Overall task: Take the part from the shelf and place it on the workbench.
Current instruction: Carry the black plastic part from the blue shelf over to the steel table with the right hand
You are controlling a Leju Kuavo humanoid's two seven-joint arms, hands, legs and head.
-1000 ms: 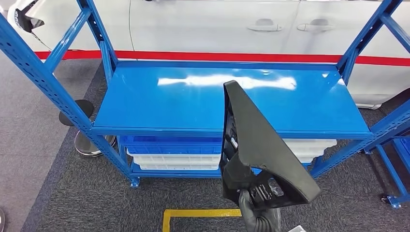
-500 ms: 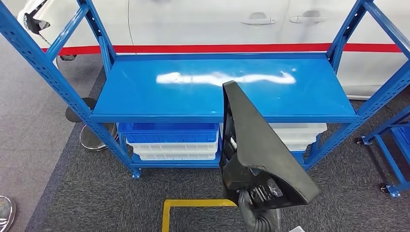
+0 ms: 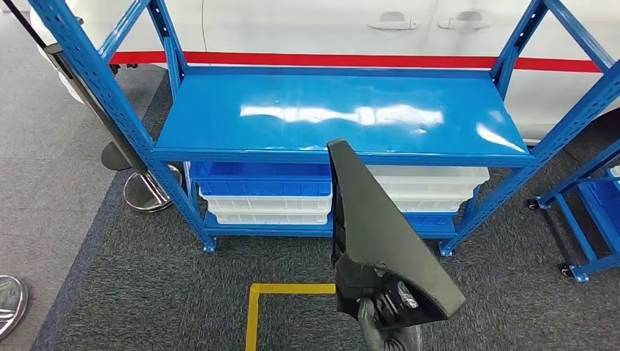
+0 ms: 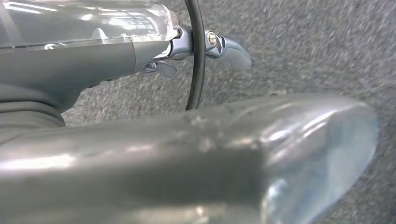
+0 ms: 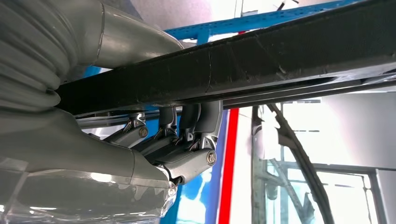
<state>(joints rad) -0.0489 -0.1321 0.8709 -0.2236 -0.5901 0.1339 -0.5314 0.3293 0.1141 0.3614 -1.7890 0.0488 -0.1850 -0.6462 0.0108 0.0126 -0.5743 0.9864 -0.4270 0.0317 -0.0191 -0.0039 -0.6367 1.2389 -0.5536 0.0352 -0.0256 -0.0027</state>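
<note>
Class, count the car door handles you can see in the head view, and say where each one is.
2, both on the white car behind the blue rack: the left handle and the right handle, side by side. Others may lie outside the picture.

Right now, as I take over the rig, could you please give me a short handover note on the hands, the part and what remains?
Right robot hand: grips the black part from below, with its fingers curled under the edge; the part stands upright in front of the body.
Left robot hand: hangs over the grey carpet, holding nothing that I can see; whether its fingers are apart or curled, I cannot tell.
Blue rack stands ahead, its top surface bare, bins underneath.
Done: part picked up.
Left: set it down on the workbench and release.
</note>
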